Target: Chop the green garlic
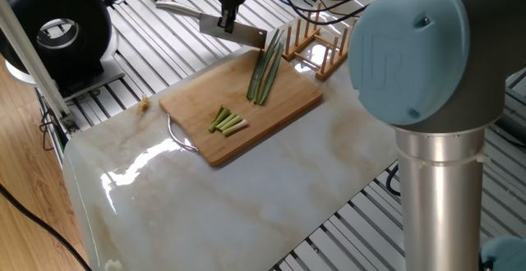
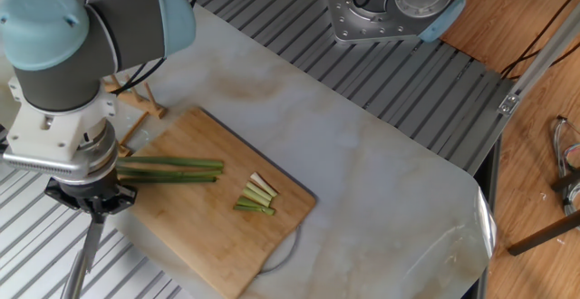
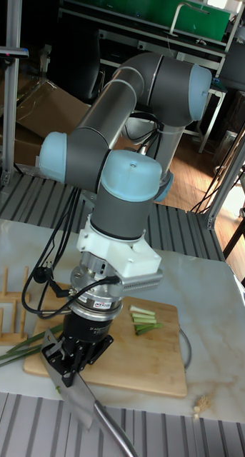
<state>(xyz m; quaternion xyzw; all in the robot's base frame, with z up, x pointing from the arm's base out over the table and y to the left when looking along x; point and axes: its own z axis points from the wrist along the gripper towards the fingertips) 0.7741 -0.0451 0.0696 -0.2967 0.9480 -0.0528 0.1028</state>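
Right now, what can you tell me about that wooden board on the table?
The cutting board is a light bamboo-looking rectangle lying flat on the marble tabletop, with a thin metal loop handle at one end. Long green garlic stalks lie across its far end, overhanging the edge; short cut pieces sit near the handle end.
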